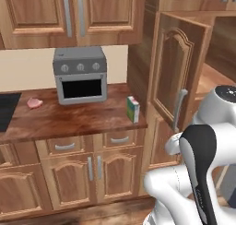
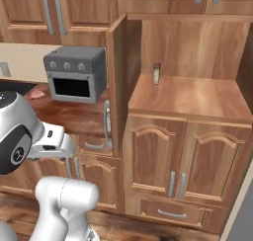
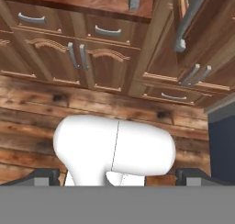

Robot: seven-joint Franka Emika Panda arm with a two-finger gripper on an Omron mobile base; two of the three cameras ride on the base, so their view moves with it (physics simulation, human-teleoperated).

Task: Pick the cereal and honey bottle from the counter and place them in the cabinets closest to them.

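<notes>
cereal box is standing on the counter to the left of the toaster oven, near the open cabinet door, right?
Not quite. The cereal box stands to the right of the toaster oven, not left. It is on the counter near the open cabinet door, as the left base view shows.

A grey boxy toaster oven (image 1: 80, 75) with three round knobs and a dark glass door stands on the brown wood-grain counter (image 1: 69, 120), against the beige wall. A small pink lump (image 1: 34, 103) lies to its left, beside a black cooktop (image 1: 8, 109).
</notes>
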